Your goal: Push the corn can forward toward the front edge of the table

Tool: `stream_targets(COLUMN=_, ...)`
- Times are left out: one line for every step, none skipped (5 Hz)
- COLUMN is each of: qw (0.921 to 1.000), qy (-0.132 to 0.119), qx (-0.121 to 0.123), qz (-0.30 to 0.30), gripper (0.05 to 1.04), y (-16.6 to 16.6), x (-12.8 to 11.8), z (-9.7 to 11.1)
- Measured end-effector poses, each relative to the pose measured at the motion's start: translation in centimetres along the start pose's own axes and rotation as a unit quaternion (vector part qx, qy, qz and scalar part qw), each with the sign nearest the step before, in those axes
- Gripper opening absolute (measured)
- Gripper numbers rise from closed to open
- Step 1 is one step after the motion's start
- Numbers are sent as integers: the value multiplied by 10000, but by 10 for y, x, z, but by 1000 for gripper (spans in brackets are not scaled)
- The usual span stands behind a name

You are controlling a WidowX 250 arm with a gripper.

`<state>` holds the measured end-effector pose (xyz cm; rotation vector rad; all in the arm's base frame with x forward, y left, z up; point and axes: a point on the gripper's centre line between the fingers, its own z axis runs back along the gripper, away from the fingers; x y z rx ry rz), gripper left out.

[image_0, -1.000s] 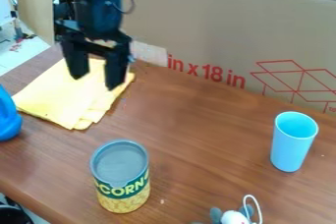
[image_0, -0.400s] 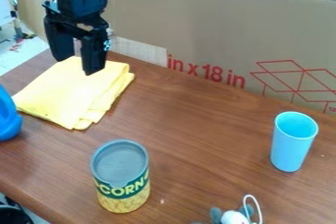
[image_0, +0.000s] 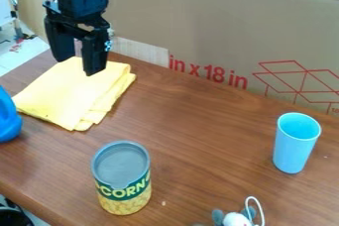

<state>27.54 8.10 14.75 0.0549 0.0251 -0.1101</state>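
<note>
The black gripper (image_0: 77, 66) hangs at the upper left, over the back part of a folded yellow cloth (image_0: 69, 96). Its two fingers stand apart with nothing between them, so it is open. In front of the cloth, a can with a green and yellow label (image_0: 122, 178) stands upright near the table's front left. A light blue cup (image_0: 295, 143) stands upright on the right. Part of a blue plastic object (image_0: 8, 117) shows at the left edge, beside the cloth.
The brown wooden table (image_0: 198, 145) is bordered at the back by a tall cardboard panel (image_0: 212, 27). A small grey and white toy (image_0: 236, 218) with a looped white cord lies at the front edge of the view.
Since the earliest frame the gripper has moved up and to the left, away from the cloth's right side. It has kept still since the middle frame. The objects have not moved.
</note>
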Motion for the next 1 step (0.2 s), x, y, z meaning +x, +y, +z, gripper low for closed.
stream_targets(qw=10000, qy=0, qx=0, qz=0, gripper=1001, y=0, x=0, z=0)
